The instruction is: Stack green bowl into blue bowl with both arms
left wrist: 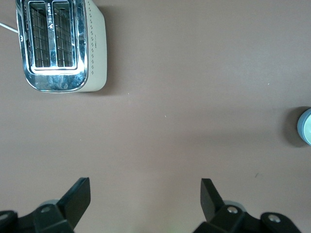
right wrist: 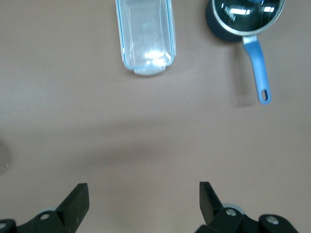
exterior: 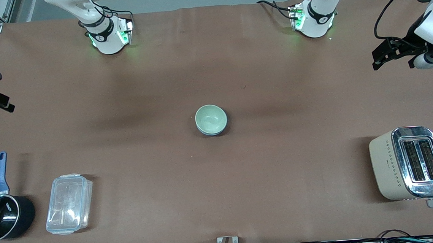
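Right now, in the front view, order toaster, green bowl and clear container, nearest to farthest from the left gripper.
From the left gripper:
1. The toaster, left arm's end.
2. The green bowl, mid-table.
3. The clear container, right arm's end.

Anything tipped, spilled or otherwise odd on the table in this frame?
Nothing stands out. The green bowl sits upright, nested in the blue bowl at mid-table. The toaster, saucepan and clear container sit undisturbed. The left hand and right hand wait open over bare table.
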You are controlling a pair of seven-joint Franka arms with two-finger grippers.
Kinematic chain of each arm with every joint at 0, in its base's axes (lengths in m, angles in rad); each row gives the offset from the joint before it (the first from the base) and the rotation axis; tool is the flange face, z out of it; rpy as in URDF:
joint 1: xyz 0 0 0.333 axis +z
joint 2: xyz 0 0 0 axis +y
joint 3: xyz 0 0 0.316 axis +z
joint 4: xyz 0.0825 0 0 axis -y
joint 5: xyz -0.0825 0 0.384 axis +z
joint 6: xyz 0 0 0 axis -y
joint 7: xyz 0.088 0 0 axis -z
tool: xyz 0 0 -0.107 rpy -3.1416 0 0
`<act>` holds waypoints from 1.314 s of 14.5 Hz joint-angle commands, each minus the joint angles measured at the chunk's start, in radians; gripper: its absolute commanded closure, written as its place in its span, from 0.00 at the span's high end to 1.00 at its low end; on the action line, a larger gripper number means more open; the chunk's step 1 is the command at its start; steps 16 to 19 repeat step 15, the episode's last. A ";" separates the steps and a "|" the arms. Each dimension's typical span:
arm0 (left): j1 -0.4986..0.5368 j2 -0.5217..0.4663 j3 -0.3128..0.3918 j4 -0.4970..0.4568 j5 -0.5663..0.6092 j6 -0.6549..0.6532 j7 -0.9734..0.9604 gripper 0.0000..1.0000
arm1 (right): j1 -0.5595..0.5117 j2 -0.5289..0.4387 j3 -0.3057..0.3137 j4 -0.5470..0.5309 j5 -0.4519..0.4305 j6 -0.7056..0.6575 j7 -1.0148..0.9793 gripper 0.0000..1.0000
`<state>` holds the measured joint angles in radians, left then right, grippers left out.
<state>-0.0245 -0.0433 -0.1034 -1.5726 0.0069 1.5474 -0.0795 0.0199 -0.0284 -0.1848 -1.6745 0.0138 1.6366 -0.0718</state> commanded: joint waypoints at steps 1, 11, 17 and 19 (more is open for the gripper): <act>0.005 0.008 -0.001 0.032 -0.004 -0.026 0.014 1.00 | -0.015 -0.054 0.021 -0.036 -0.017 -0.032 -0.013 1.00; 0.003 0.005 -0.001 0.034 -0.004 -0.033 0.015 1.00 | -0.023 -0.056 0.019 -0.053 -0.017 -0.003 -0.056 1.00; 0.003 0.005 -0.001 0.034 -0.004 -0.033 0.015 1.00 | -0.023 -0.059 0.019 -0.064 -0.015 0.000 -0.056 1.00; 0.003 0.005 -0.001 0.034 -0.004 -0.033 0.015 1.00 | -0.023 -0.059 0.019 -0.064 -0.015 0.000 -0.056 1.00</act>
